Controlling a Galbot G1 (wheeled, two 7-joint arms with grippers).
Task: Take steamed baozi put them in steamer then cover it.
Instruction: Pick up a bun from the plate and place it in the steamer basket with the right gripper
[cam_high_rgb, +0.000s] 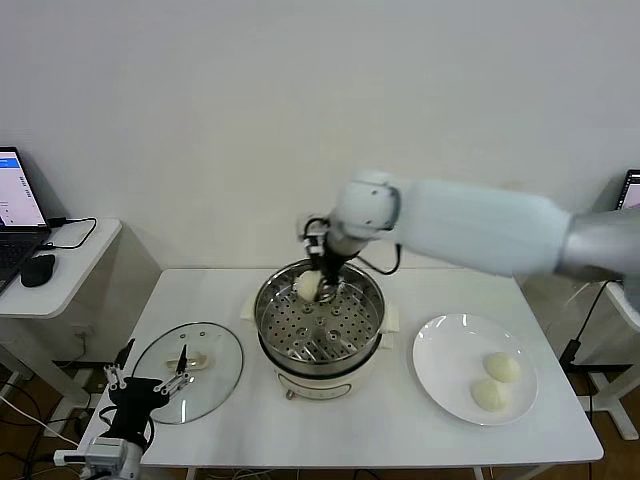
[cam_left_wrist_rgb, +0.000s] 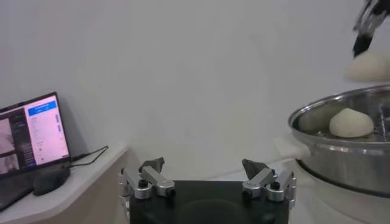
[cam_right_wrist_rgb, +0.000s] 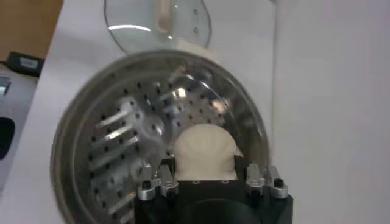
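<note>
The steamer (cam_high_rgb: 264, 322) stands mid-table on its cream base. My right gripper (cam_high_rgb: 318, 278) is shut on a baozi (cam_high_rgb: 307, 286) and holds it over the back part of the pot. In the right wrist view the fingers (cam_right_wrist_rgb: 166, 165) clamp this bun (cam_right_wrist_rgb: 204, 149) above the perforated tray (cam_right_wrist_rgb: 122, 140). The left wrist view shows the held bun (cam_left_wrist_rgb: 369, 66) above the rim and another baozi (cam_left_wrist_rgb: 351, 123) resting inside the steamer (cam_left_wrist_rgb: 341, 161). Two baozi (cam_high_rgb: 502, 367) (cam_high_rgb: 489, 396) lie on the white plate (cam_high_rgb: 445, 350). The glass cover (cam_high_rgb: 215, 345) lies flat to the left. My left gripper (cam_high_rgb: 150, 385) is open beside it.
A side table at the far left carries a laptop (cam_high_rgb: 15, 205) and a mouse (cam_high_rgb: 38, 268); the laptop also shows in the left wrist view (cam_left_wrist_rgb: 36, 137). The cover shows beyond the pot in the right wrist view (cam_right_wrist_rgb: 158, 18). A wall stands close behind the table.
</note>
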